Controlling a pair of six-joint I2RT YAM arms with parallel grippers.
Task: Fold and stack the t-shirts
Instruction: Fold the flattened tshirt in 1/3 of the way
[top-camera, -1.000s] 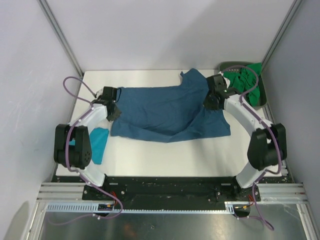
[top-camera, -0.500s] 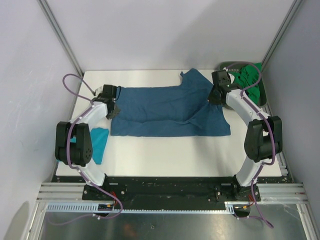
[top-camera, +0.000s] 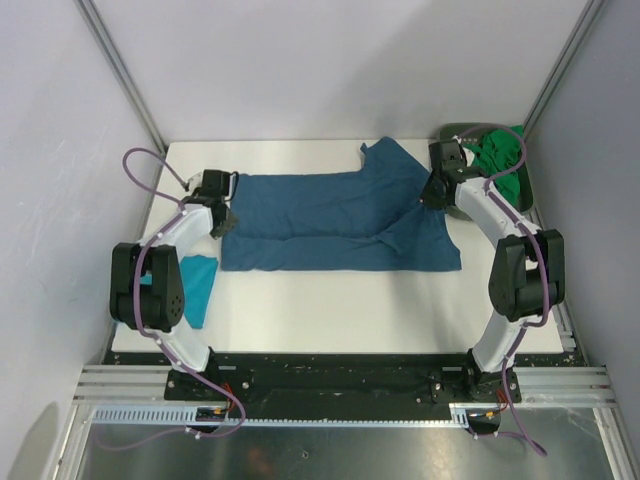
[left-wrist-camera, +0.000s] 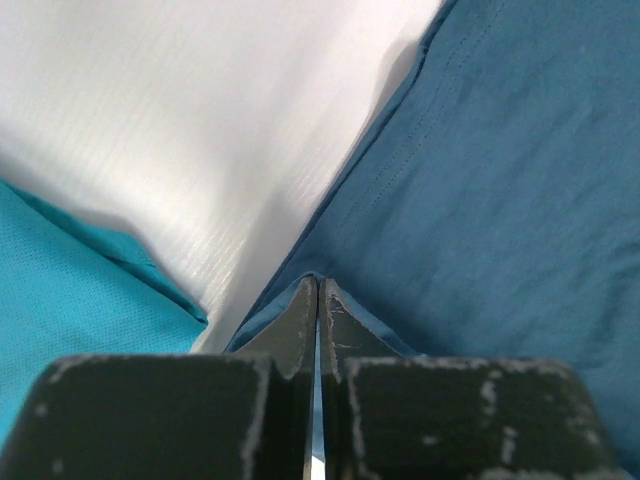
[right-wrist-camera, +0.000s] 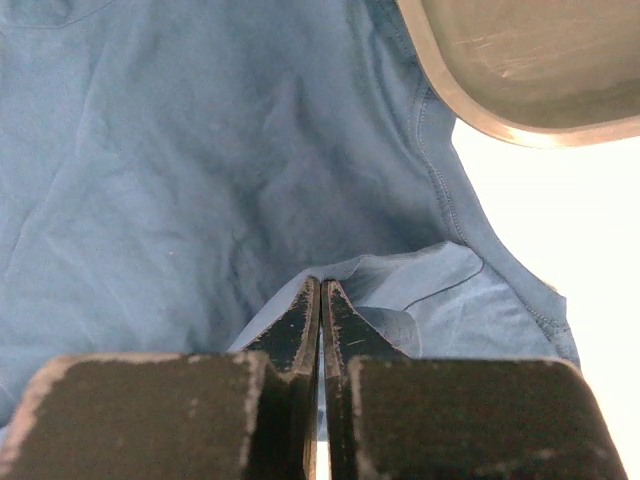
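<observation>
The dark steel-blue t-shirt (top-camera: 330, 220) lies spread across the middle of the white table (top-camera: 330, 300). My left gripper (top-camera: 224, 218) is at its left edge, shut on a pinch of the blue cloth (left-wrist-camera: 500, 200), which wraps over the fingertips (left-wrist-camera: 300, 310). Over at the shirt's right side, by the sleeve, my right gripper (top-camera: 432, 196) is shut on a raised fold of the same shirt (right-wrist-camera: 180, 180). A turquoise t-shirt (top-camera: 195, 290) lies near the left arm, also seen in the left wrist view (left-wrist-camera: 70, 290). Green t-shirts (top-camera: 495, 165) are heaped in the tray.
The dark grey tray (top-camera: 527, 200) stands at the far right corner, its rim (right-wrist-camera: 470, 110) close to the right gripper. Grey walls close in the table on the left, right and back. Bare white table (top-camera: 330, 300) lies in front of the blue shirt.
Both grippers have drawn the blue shirt toward the far side. The sagging fold at its near edge has flattened into a straight hem. The right arm swung back toward the tray.
</observation>
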